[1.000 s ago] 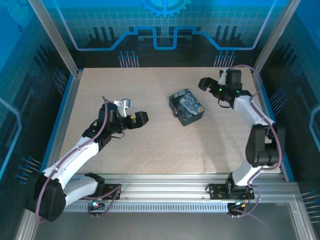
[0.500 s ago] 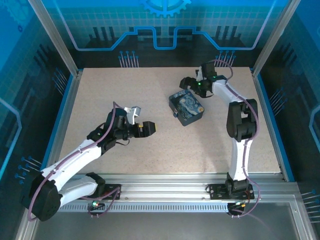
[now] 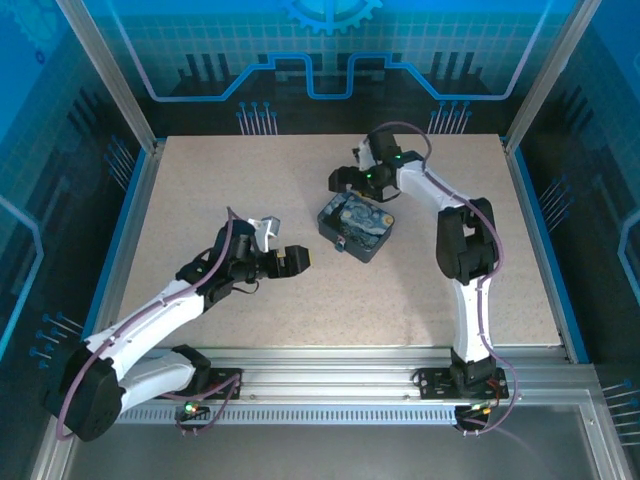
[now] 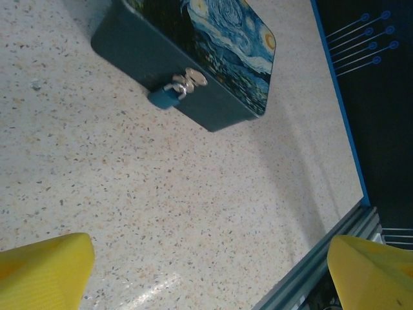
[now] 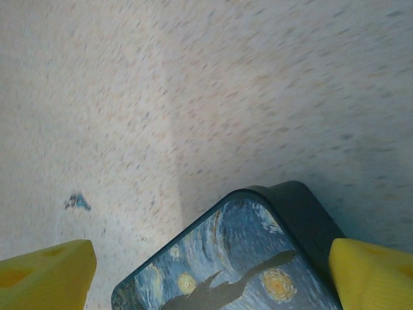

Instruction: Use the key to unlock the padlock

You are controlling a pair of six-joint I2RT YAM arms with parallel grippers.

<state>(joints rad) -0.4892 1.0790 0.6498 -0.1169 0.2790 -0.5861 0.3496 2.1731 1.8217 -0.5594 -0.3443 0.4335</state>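
Right gripper (image 3: 348, 184) is shoving the box (image 3: 357, 226) left toward frame centre, both it and left gripper (image 3: 284, 244) spread and empty, padlock (image 4: 169, 95) hanging on its near face; probably positioning, next grabbing the key.

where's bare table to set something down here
Bare speckled beige tabletop lies in the far-left corner, along the near rail, and right of the right arm. It is crowded around the dark teal tin box with the starry lid: the right gripper sits at its far side, the left gripper to its left.
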